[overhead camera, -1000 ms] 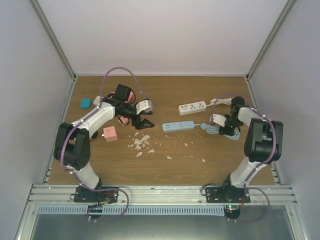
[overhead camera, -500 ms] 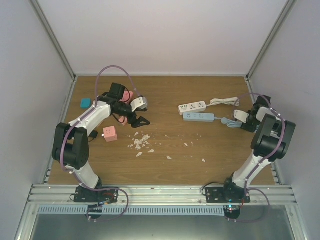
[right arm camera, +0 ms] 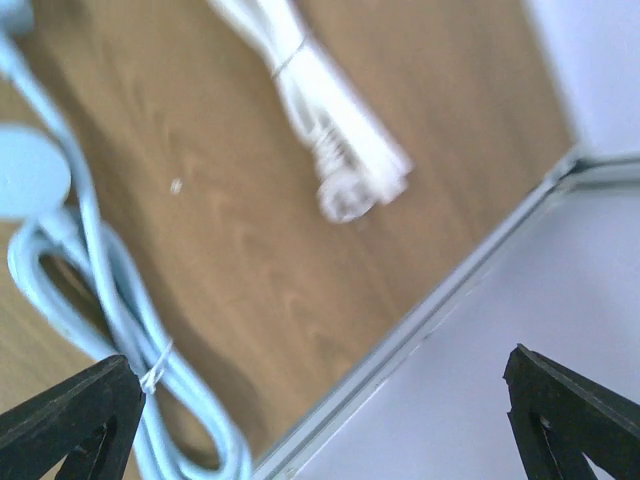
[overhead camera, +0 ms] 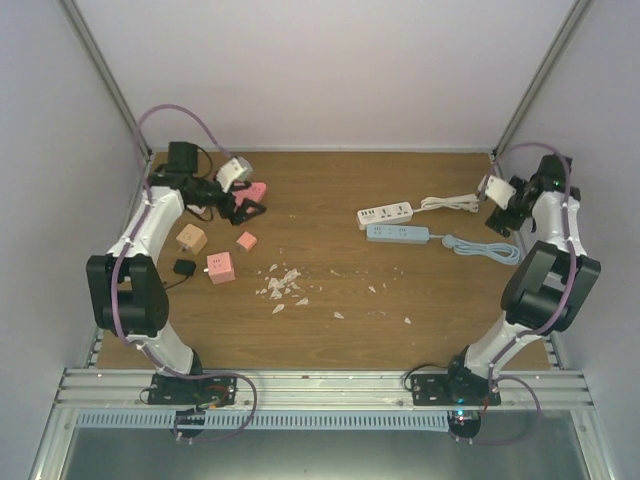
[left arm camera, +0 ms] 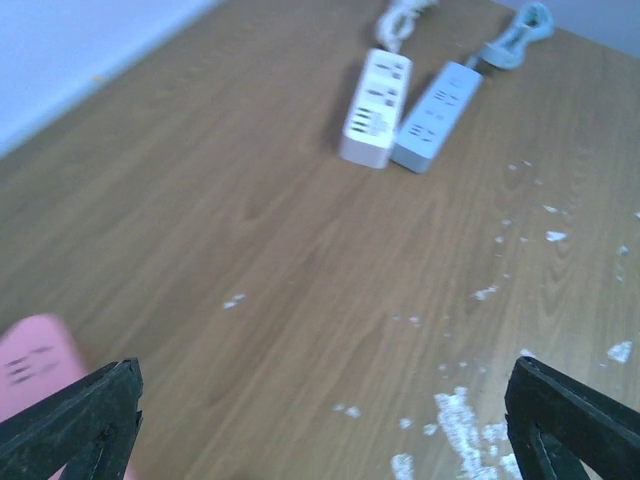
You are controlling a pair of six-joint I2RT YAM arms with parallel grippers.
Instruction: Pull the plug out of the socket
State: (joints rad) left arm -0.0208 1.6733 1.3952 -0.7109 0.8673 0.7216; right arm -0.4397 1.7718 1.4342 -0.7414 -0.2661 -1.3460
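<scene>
A white power strip (overhead camera: 385, 214) and a pale-blue power strip (overhead camera: 397, 233) lie side by side at the back middle of the table. They also show in the left wrist view as the white strip (left arm camera: 375, 105) and the blue strip (left arm camera: 438, 102), and I see nothing plugged into their tops. The blue cable (overhead camera: 485, 248) trails right, and its round blue plug head (right arm camera: 30, 170) lies loose on the wood. My left gripper (overhead camera: 248, 210) is open at the far left, empty (left arm camera: 320, 440). My right gripper (overhead camera: 498, 222) is open and empty (right arm camera: 320, 430) near the right wall, over the cables.
A pink socket cube (overhead camera: 220, 267), a tan cube (overhead camera: 190, 239), a small pink cube (overhead camera: 246, 240) and a small black plug piece (overhead camera: 184, 267) lie at the left. White crumbs (overhead camera: 283, 283) litter the middle. A bundled white cable (right arm camera: 320, 120) lies by the right frame rail (right arm camera: 430, 310).
Both grippers opened wide. The left arm swung back toward the left wall, uncovering the cubes. The right arm swung to the back right; the blue strip slid right, beside the white one.
</scene>
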